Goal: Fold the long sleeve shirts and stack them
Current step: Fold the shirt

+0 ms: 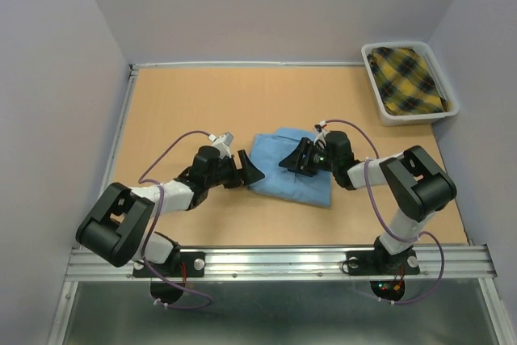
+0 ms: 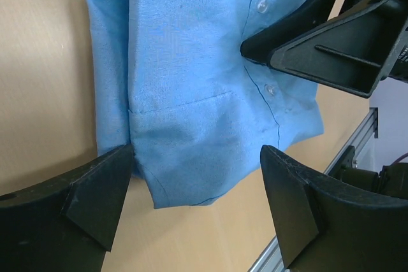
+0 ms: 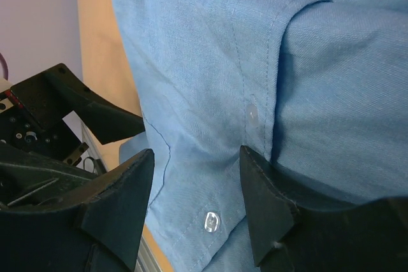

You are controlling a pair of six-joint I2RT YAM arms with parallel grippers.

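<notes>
**Folded blue shirt mid-table, both grippers at it**

The light blue shirt [image 1: 291, 174] lies folded on the table [image 1: 186, 103], roughly central, button placket facing up. The right gripper [image 1: 296, 159] sits low on the shirt's top, jaws apart. The left gripper [image 1: 247, 169] is at the shirt's left edge, jaws spread wide and holding nothing. At the far right, a white bin [image 1: 380, 104] holds a yellow plaid cloth [image 1: 408, 78].
</notes>
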